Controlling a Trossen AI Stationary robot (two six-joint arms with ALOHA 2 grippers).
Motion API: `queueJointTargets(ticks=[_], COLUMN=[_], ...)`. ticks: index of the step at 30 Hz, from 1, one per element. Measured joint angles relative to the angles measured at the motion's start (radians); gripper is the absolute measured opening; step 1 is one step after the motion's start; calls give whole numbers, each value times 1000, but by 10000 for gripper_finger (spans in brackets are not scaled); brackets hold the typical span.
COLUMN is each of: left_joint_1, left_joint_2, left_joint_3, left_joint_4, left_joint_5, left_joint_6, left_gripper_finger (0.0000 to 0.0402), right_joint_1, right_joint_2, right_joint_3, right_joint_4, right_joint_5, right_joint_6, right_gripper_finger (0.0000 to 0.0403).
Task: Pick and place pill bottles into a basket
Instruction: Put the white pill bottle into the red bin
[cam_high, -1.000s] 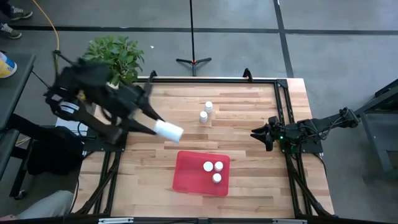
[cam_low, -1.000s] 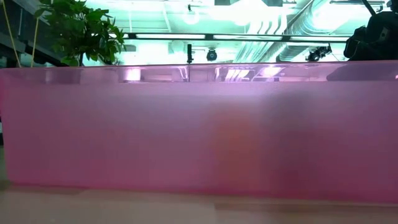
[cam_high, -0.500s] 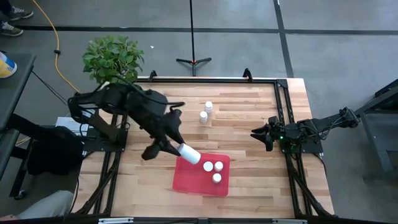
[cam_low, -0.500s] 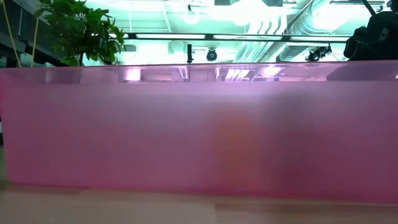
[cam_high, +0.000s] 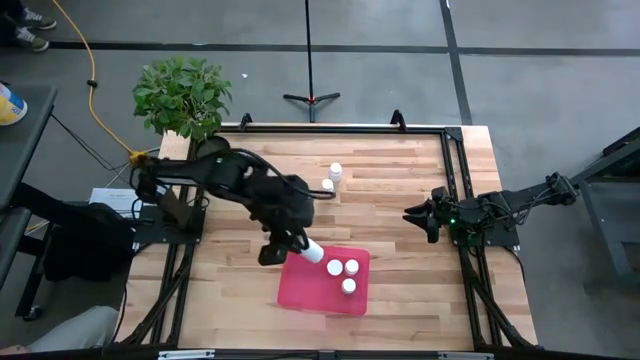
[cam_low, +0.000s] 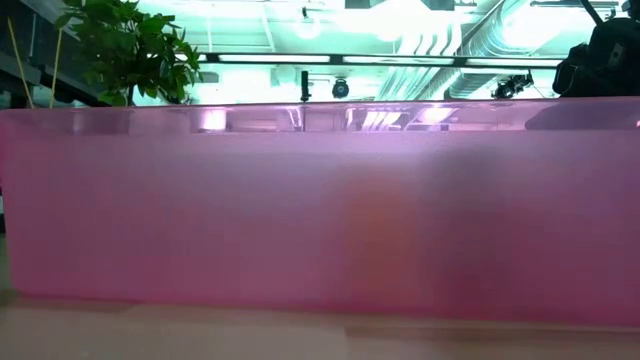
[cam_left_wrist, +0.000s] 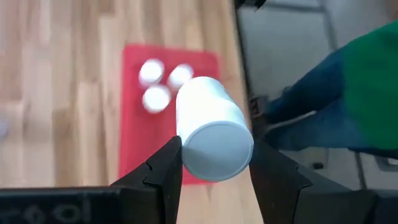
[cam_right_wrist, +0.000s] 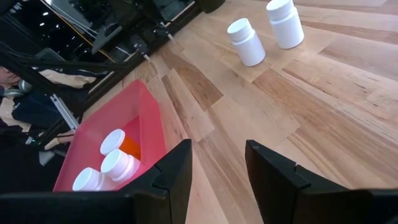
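The basket is a flat red tray (cam_high: 300, 285) near the table's front middle, and its pink wall (cam_low: 320, 200) fills the low view. Three white-capped pill bottles (cam_high: 344, 273) stand in it. Two more (cam_high: 331, 179) stand on the wood farther back. My left gripper (cam_high: 298, 244) hangs over the tray's far left corner, shut on a plain white bottle (cam_left_wrist: 210, 124). My right gripper (cam_high: 410, 214) stays partly open at the table's right side, holding nothing. My left gripper pinches the white bottle between its two fingers (cam_left_wrist: 163, 169), on opposite sides of the round body near its flat end (cam_left_wrist: 217, 149). The fingers slant down toward the tray. The bottle sticks out ahead along them, tilted and lifted clear above the tray (cam_left_wrist: 134, 134).
A potted plant (cam_high: 180, 92) stands off the table's far left corner. A black frame rail (cam_high: 455, 180) runs along the right side. A person's green and blue clothing (cam_left_wrist: 354, 93) shows beyond the table's near edge. Bare wood lies between the tray and the two standing bottles.
My left gripper has swung from the table's far left toward the tray, going right, nearer and down. It has tipped to point more downward and stayed shut on the white bottle, which now hangs over the tray's far left corner.
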Motion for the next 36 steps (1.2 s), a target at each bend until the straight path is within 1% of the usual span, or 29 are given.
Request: queueJointTargets(ticks=[5,14,24,32,36], left_joint_1=[0,0,0,-22,-47], left_joint_2=[62,157,247,296,294], left_joint_3=[0,0,0,-2,-61], left_joint_4=[-87,-105,-145,-150,-123], left_joint_5=[-76,-195,-233,-235,-229], left_joint_6=[-16,-33,-37,-32,-31], left_gripper_finger=[191,191,191,191,191], right_joint_1=[0,0,0,0,0], right_joint_2=[0,0,-1,-1,-1], right_joint_3=[0,0,0,0,0], right_joint_4=[0,0,0,0,0], right_joint_5=[-3,-3,-3,-4,-6], right_joint_6=[0,0,0,7,27], right_gripper_finger=[140,140,140,140,140])
